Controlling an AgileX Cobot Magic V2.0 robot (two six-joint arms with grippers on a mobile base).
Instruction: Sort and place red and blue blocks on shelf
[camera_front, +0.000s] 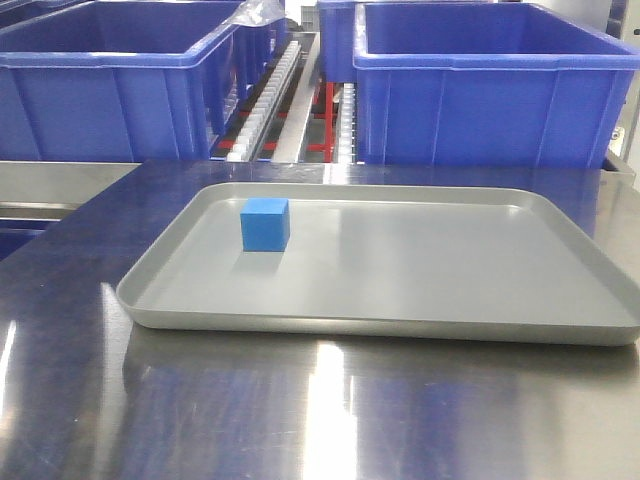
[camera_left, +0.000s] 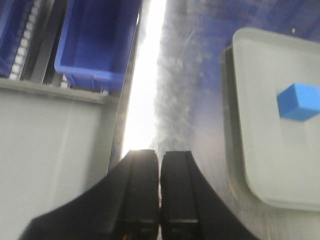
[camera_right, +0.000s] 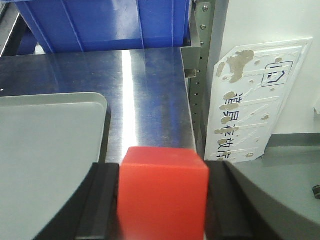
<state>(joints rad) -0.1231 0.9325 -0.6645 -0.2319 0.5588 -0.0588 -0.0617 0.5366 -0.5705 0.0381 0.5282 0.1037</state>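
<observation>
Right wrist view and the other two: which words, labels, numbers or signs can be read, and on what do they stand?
White board beside the table: a column of outlined Chinese characters and a small framed symbol, too worn to read.
Blue bins, tray, red block, blue block: no text.

An industrial storeroom or workshop: blue plastic bins (camera_front: 500, 90) on roller racking (camera_front: 268, 95) behind a steel worktable (camera_front: 300, 420).
</observation>
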